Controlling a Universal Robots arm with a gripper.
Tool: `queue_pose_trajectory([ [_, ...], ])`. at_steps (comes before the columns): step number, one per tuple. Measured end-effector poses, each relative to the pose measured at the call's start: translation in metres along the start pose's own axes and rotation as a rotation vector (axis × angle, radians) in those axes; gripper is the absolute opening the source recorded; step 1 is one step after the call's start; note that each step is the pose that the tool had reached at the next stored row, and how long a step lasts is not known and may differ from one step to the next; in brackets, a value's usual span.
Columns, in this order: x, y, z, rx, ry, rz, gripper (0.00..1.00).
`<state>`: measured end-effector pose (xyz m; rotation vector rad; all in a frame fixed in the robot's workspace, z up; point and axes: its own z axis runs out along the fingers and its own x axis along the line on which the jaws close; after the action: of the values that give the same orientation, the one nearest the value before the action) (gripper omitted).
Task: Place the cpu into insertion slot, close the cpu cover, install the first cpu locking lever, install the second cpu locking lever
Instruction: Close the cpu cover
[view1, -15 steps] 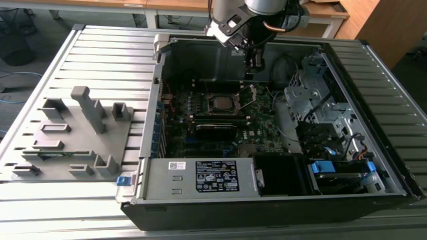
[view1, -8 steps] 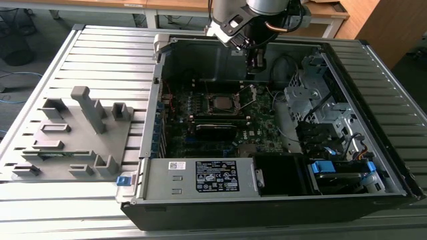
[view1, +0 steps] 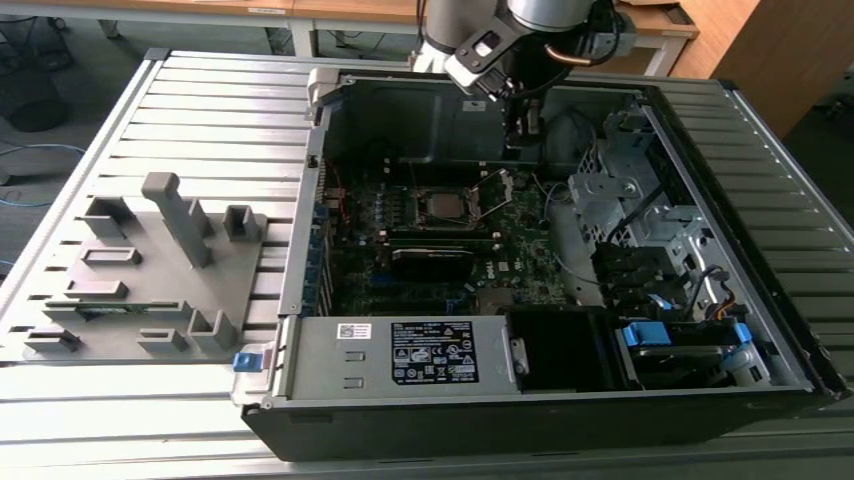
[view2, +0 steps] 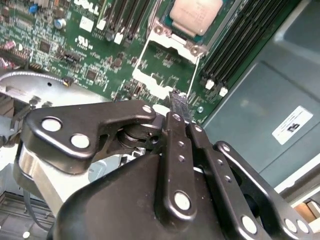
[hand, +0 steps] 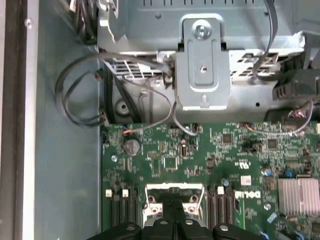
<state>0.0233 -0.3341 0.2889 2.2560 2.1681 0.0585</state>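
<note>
The cpu lies flat in the insertion slot on the green circuit board; its silver top is also seen in the second wrist view. The cpu cover stands swung open, away from the socket, on the exterior view's right. In both wrist views the cover's frame reaches toward my fingers. My gripper hangs above the board's far edge, shut with nothing held. Its tips sit just beyond the cover's free edge.
The board lies deep inside an open computer case with tall metal walls. A drive cage and cables crowd one side, and a power supply lies at the front. A grey parts fixture sits on the exterior view's left.
</note>
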Motion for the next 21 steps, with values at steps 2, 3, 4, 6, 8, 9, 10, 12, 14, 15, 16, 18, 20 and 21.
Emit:
queue_pose_trajectory([
  [2, 0.0002, 0.0049, 0.0003, 0.0001, -0.0001, 0.0, 0.11],
  [3, 0.0003, 0.0071, 0.0004, 0.0, -0.0001, 0.0, 0.11],
  [4, 0.0004, 0.0091, 0.0005, 0.0001, -0.0001, 0.0, 0.11],
  [6, 0.0006, 0.0128, 0.0007, 0.0001, -0.0001, 0.0, 0.11],
  [8, 0.0008, 0.0167, 0.0009, 0.0, -0.0002, 0.0, 0.11],
  [9, 0.0009, 0.0185, 0.001, 0.0001, -0.0001, 0.0, 0.11],
  [10, 0.0009, 0.0197, 0.0011, 0.0001, -0.0002, 0.0, 0.11],
  [12, 0.001, 0.0208, 0.0011, 0.0001, -0.0002, 0.0, 0.11],
  [14, 0.001, 0.0218, 0.0013, 0.0001, -0.0003, 0.0, 0.11],
  [15, 0.001, 0.0223, 0.0017, 0.0001, -0.0001, 0.0, 0.11],
  [16, 0.001, 0.0224, 0.0027, 0.0001, -0.0002, 0.0, 0.11],
  [18, 0.001, 0.0224, 0.0052, 0.0001, -0.0002, 0.0, 0.11],
  [20, 0.0009, 0.0224, 0.0073, 0.0001, -0.0002, 0.0, 0.11],
  [21, 0.0009, 0.0224, 0.0075, 0.0001, -0.0003, 0.0, 0.11],
])
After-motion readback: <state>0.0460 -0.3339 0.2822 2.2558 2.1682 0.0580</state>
